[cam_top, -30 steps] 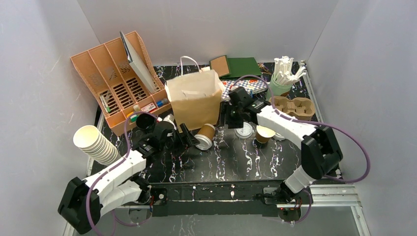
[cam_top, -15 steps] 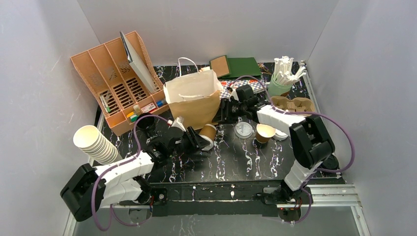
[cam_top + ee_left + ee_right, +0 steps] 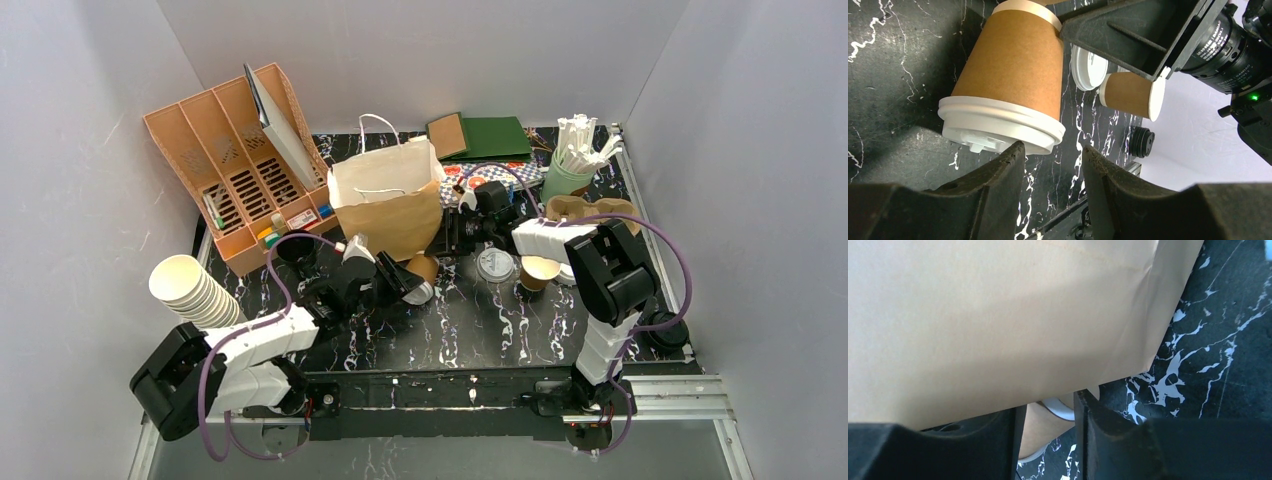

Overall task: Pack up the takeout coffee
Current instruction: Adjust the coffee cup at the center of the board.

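A tan takeout coffee cup with a white lid (image 3: 420, 279) lies on its side on the black marble table, just in front of the brown paper bag (image 3: 385, 200). In the left wrist view its lid (image 3: 1000, 126) faces me. My left gripper (image 3: 398, 284) (image 3: 1052, 150) is open, one fingertip (image 3: 1015, 150) at the lid's rim, and the gap is empty. A second tan cup (image 3: 540, 272) (image 3: 1128, 95) stands lidless beside a loose white lid (image 3: 496, 264) (image 3: 1088, 67). My right gripper (image 3: 452, 232) (image 3: 1048, 402) is open against the bag's right side (image 3: 998, 325).
An orange desk organiser (image 3: 240, 165) stands back left. A stack of cream cups (image 3: 195, 293) lies at the left edge and a black cup (image 3: 296, 250) sits near it. A cardboard cup carrier (image 3: 595, 212), a green cup of stirrers (image 3: 575, 160) and green folders (image 3: 480, 135) are back right.
My left gripper has reached right up to the lidded cup and narrowed its jaws. My right gripper has pushed in against the bag, which has tilted and shifted left and back.
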`<move>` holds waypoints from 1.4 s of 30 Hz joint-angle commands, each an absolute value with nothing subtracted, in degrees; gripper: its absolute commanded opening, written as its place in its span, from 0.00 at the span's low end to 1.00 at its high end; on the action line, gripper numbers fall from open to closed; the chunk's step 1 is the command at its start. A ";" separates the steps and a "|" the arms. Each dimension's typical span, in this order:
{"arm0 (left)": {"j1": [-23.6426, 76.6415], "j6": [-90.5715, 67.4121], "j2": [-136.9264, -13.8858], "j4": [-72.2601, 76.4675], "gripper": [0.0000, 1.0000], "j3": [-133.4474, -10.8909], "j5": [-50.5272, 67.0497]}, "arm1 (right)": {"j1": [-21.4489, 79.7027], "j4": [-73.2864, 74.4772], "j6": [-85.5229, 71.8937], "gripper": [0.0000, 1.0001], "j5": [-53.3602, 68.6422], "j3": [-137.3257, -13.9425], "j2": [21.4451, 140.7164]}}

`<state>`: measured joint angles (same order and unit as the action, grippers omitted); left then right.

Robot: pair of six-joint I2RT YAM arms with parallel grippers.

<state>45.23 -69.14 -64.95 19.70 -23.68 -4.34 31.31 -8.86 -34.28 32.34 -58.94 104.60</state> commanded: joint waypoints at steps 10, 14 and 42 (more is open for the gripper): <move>45.11 -65.23 -68.44 17.43 0.28 -29.46 -6.10 | 31.38 -12.62 -36.90 0.26 36.17 -54.20 102.83; 45.17 -62.70 -70.06 14.81 0.27 -32.96 -5.23 | 31.34 -12.83 -37.70 0.23 36.04 -52.64 101.83; 43.73 -55.20 -74.76 1.10 0.33 -48.24 -1.89 | 28.07 4.38 -32.61 0.31 26.96 -58.01 97.18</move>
<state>45.34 -60.38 -76.62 8.49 -42.44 -0.64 29.58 -4.64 -36.80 31.16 -52.45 100.51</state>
